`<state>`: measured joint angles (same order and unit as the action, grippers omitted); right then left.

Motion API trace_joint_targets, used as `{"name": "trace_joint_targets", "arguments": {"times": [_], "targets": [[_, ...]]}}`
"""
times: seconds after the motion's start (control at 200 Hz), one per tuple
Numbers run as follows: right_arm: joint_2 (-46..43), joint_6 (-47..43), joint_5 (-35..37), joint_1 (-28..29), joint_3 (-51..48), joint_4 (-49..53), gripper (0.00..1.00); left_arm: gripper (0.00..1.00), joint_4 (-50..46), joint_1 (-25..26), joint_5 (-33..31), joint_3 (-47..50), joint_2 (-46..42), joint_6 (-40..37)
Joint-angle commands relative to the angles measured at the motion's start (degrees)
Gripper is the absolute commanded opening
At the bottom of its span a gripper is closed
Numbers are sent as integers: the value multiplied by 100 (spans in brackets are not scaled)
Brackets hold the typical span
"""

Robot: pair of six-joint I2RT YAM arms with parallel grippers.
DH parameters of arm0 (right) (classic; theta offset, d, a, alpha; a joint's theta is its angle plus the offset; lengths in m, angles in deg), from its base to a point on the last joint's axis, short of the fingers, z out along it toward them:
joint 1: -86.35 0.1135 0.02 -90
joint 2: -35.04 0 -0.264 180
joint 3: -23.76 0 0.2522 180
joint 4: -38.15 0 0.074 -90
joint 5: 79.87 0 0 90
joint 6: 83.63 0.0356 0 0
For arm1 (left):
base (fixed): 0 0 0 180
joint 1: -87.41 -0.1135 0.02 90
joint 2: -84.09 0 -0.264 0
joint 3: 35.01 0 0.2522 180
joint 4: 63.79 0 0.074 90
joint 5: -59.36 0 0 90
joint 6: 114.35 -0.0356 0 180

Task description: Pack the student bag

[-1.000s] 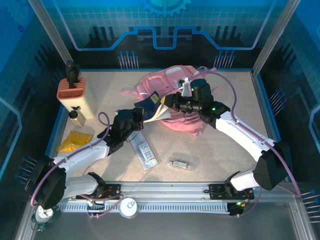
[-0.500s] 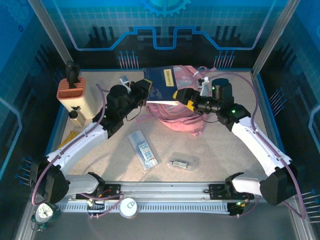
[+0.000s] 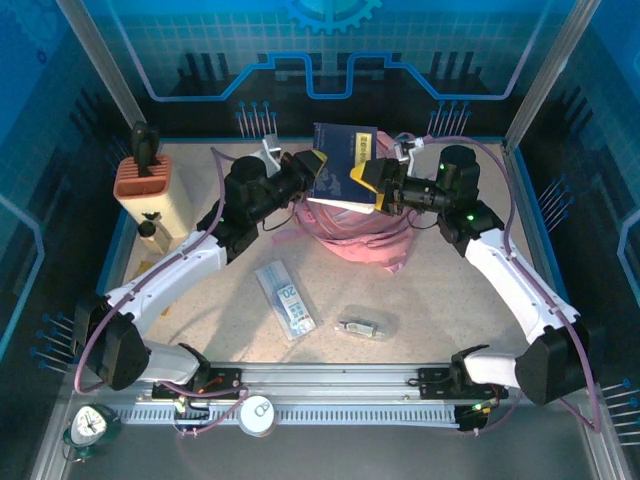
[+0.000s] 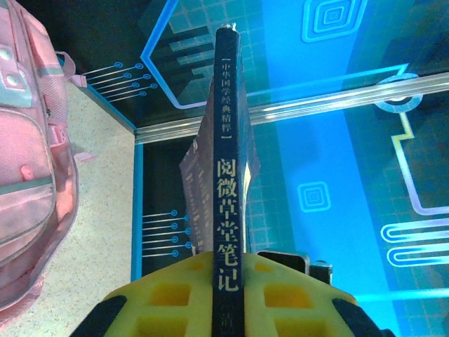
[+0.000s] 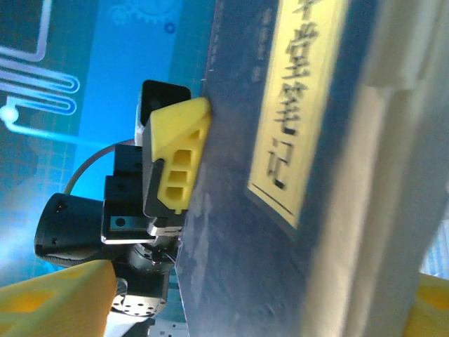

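Note:
The student bag (image 3: 365,238) lies pink and crumpled at the back middle of the table, and its side shows in the left wrist view (image 4: 28,175). A dark blue book (image 3: 345,158) with a yellow title label is held up flat above it. My left gripper (image 3: 313,168) is shut on the book's spine (image 4: 228,175), with yellow fingers (image 4: 175,295) on both sides of it. My right gripper (image 3: 372,183) stands open at the book's right end. Its fingers (image 5: 56,295) straddle the book cover (image 5: 238,232), with a gap showing on the left side.
A beige holder with an orange top (image 3: 150,190) stands at the back left. A clear packet marked 20 (image 3: 288,298) and a small wrapped item (image 3: 360,327) lie on the near table. A white object (image 3: 268,152) sits behind the left gripper. A glass wall (image 4: 337,84) rises close behind.
The book has been lifted off the bag, up and toward the back, and turned flat. Both arms reached farther back. The right gripper has opened from shut.

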<state>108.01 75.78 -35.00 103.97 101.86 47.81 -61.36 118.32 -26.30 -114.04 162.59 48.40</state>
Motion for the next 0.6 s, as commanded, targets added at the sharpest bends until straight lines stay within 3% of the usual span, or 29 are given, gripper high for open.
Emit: {"name": "trace_joint_targets", "arguments": {"times": [0.0, 0.225, 0.475, 0.505, 0.595], "targets": [[-1, 239, -244, -66, 56, -389, 74, 0, 232, 37, -36, -188, -41, -374], [-115, -539, 137, -126, 176, 785, 43, 0, -161, 58, -152, -319, 6, -653], [-206, -842, 199, -265, 149, 1000, 9, 0, -458, 142, -189, -399, 16, -929], [-240, -898, 208, -303, 165, 1069, 6, 6, -490, 157, -160, -415, 17, -980], [-389, -1235, 368, -426, 231, 1457, 2, 37, -672, 164, -84, -396, -35, -1332]]}}
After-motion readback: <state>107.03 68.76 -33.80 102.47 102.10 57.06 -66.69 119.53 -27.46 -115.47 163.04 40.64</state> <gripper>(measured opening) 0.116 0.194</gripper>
